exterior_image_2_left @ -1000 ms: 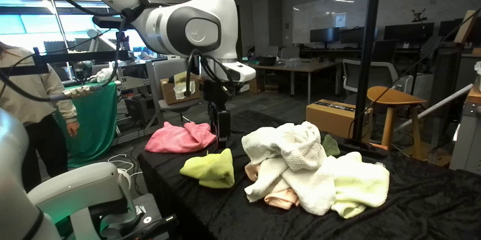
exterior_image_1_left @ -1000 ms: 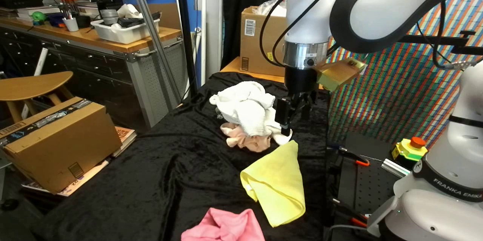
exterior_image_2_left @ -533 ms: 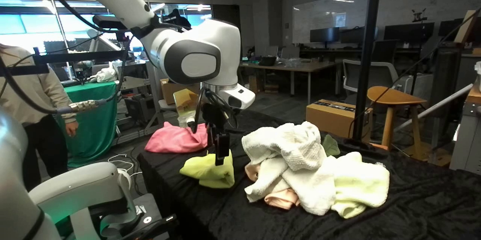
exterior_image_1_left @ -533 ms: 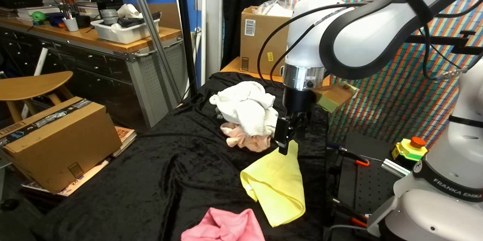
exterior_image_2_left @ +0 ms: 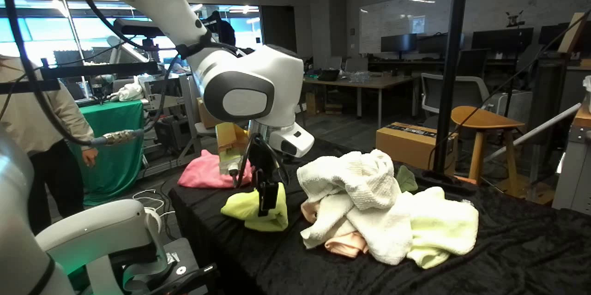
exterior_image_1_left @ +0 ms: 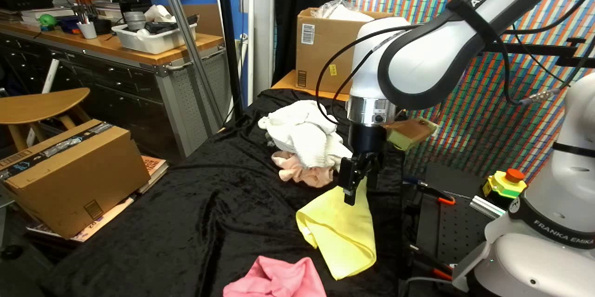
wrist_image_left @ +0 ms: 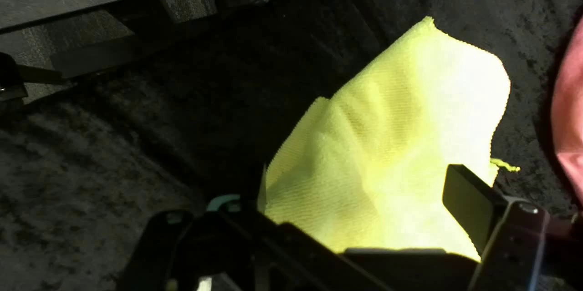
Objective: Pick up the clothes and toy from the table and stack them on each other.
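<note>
A yellow cloth (exterior_image_1_left: 341,227) lies on the black-covered table in both exterior views (exterior_image_2_left: 249,214) and fills the middle of the wrist view (wrist_image_left: 387,145). My gripper (exterior_image_1_left: 360,193) is open over its end nearer the pile; its fingers (wrist_image_left: 357,191) stand apart with the cloth below. I cannot tell whether they touch it. A pile holds a white cloth (exterior_image_2_left: 364,184), a peach cloth (exterior_image_2_left: 347,243) under it, and a pale yellow-green cloth (exterior_image_2_left: 445,225) beside it. A pink cloth (exterior_image_1_left: 279,280) lies apart, also at the wrist view's right edge (wrist_image_left: 569,113). No toy is clearly recognisable.
A dark green piece (exterior_image_2_left: 406,178) shows behind the pile. A cardboard box (exterior_image_1_left: 325,50) stands beyond the table's far end, another (exterior_image_1_left: 79,171) beside the table. A black pole (exterior_image_2_left: 450,69) rises beside the table. The robot base (exterior_image_1_left: 534,250) and an emergency stop (exterior_image_1_left: 505,183) stand alongside.
My gripper has come down and away from the white pile, to over the yellow cloth. The cloths have not moved.
</note>
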Controlling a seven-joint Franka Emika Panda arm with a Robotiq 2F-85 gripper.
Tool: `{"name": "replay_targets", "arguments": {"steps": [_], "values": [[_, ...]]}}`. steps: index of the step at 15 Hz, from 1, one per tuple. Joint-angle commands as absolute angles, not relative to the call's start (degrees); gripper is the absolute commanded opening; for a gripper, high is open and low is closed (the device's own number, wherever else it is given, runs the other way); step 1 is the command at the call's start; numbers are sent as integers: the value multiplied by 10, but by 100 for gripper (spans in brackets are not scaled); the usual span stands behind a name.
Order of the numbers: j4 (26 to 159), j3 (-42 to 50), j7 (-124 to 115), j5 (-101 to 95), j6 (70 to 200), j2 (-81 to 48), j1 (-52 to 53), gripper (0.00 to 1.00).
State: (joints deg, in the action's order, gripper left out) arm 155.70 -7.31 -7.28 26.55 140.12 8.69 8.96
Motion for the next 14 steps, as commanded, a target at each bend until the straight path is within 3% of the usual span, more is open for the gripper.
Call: {"name": "replay_targets", "arguments": {"steps": [1, 14], "values": [[1555, -66, -39, 305, 1421, 66, 96, 100], [1528, -78, 52, 366, 1507, 25, 99, 100]]}}
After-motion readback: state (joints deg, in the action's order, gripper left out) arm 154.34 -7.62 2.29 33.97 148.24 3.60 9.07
